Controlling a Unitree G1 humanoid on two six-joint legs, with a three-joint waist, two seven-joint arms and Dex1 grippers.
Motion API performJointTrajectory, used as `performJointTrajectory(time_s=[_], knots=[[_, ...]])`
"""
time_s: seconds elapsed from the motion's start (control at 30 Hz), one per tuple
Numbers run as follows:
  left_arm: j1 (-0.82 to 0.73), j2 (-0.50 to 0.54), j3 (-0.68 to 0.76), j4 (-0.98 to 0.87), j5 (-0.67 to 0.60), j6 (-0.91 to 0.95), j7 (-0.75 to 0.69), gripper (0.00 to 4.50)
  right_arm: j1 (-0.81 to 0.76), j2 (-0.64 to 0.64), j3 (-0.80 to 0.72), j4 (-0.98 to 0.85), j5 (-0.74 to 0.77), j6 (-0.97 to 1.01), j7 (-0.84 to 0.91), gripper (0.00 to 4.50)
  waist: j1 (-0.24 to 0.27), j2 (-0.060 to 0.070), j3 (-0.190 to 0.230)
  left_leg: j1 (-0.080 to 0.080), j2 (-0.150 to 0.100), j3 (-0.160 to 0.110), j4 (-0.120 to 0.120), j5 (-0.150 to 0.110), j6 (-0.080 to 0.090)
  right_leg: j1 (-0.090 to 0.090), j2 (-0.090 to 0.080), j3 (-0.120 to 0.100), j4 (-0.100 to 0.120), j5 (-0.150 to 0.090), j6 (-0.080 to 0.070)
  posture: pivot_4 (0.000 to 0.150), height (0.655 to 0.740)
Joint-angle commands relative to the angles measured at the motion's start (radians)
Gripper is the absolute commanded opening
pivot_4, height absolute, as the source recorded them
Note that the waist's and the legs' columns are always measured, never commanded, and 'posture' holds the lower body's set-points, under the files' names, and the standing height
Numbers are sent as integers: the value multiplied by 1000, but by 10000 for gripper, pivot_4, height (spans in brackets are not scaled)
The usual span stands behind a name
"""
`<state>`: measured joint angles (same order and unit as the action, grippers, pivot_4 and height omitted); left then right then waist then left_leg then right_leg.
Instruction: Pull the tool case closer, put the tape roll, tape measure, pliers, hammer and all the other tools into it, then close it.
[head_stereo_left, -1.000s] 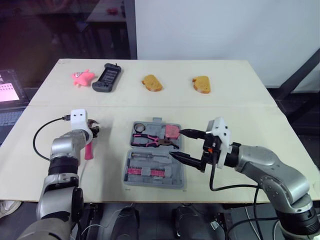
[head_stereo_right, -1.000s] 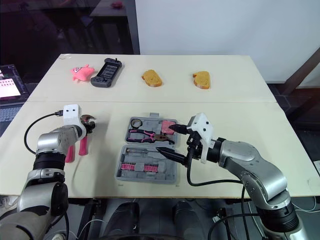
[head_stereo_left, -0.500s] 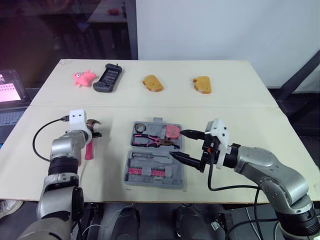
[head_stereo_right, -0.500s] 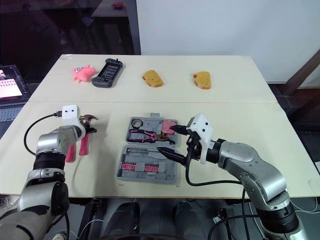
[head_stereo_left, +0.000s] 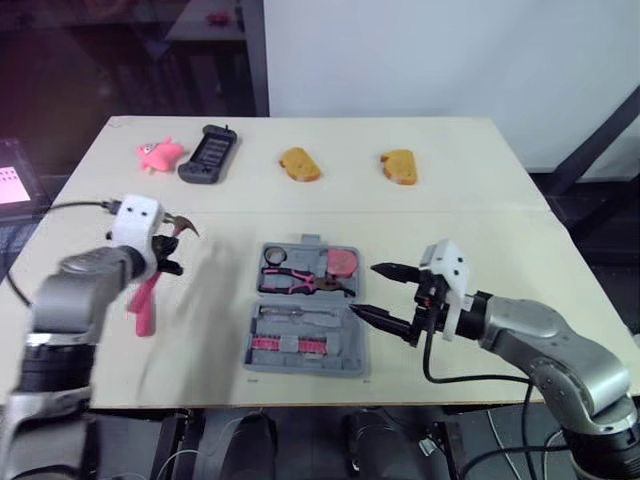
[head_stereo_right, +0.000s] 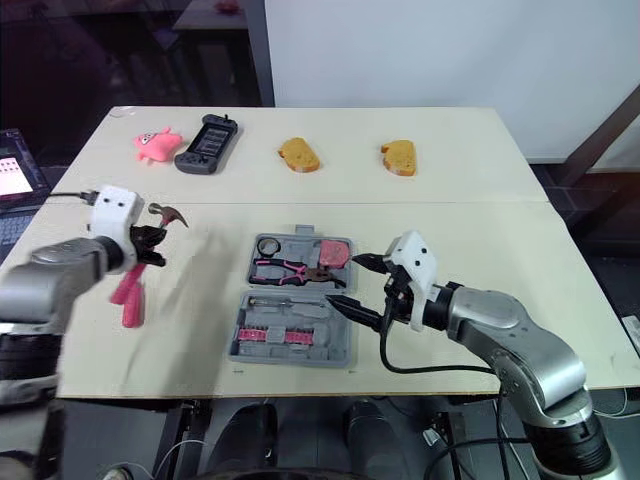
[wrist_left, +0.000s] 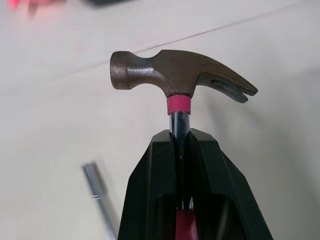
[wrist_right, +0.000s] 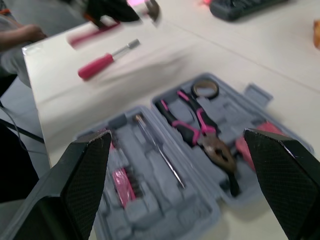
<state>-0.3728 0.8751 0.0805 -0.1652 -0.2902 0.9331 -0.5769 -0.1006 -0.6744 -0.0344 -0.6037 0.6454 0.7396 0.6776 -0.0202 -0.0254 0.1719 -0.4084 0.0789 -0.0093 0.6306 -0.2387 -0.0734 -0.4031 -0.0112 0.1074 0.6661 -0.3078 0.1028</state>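
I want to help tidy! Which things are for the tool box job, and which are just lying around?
For the job: tool case, hammer, pliers, tape roll, tape measure, screwdriver.
Just lying about: pink toy, black handset, two bread slices.

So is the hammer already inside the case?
No, the hammer is clamped in the left jaws, off to the side of the open tool case.

Pliers (head_stereo_left: 300, 282) and tape roll (head_stereo_left: 275, 255) in tool case (head_stereo_left: 343, 338); hammer (wrist_left: 172, 74) to its left
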Motion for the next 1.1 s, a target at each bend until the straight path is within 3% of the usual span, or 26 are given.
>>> performJointTrajectory(time_s=[0.03, 0.2, 0.4, 0.47, 0.6, 0.8, 1.1], knots=[[-19, 115, -119, -136, -46, -66, -253, 294, 10, -31, -61, -14, 16, -6, 16, 45000, 8, -2, 1, -1, 0, 0, 0, 0, 0, 0, 0, 0, 0, 0, 0, 1500, 7400], [-108, 134, -297, -169, -26, -222, -488, 294, 74, -75, -91, -20, 13, -9, 46, 45000, 9, -2, 2, -1, 0, 0, 2, 0, 0, 0, -1, 0, -1, -2, -4, 1500, 7400], [-196, -10, -510, -179, 24, -373, -647, 294, 204, -121, -152, -77, 41, -15, 89, 45000, -1, -2, 2, -2, 0, 0, 1, 0, 1, 0, 0, 1, -1, -1, 0, 1500, 7400], [-223, -52, -554, -147, 73, -415, -645, 294, 214, -126, -161, -84, 42, -15, 93, 45000, -3, -2, 2, -1, 0, 0, 1, 0, 1, 0, 1, 2, -1, 0, 0, 1500, 7400], [-285, -145, -597, -156, 115, -266, -569, 294, 222, -134, -174, -96, 37, -12, 79, 45000, 4, -3, 2, -1, 0, 0, 3, 0, 1, 0, 2, 1, 0, 0, 0, 1500, 7400], [-339, -218, -676, -219, 173, -56, -481, 294, 238, -125, -184, -106, 37, -11, 61, 45000, 8, -3, 2, -2, 0, 0, 3, 0, 1, 1, 1, 1, 0, -1, 1, 1500, 7400], [-364, -285, -794, -198, 248, 9, -416, 294, 255, -100, -170, -121, 38, -15, 19, 45000, 6, -3, 2, -1, 0, -1, 3, 0, 1, 1, 1, 1, 0, -1, 1, 1500, 7400]])
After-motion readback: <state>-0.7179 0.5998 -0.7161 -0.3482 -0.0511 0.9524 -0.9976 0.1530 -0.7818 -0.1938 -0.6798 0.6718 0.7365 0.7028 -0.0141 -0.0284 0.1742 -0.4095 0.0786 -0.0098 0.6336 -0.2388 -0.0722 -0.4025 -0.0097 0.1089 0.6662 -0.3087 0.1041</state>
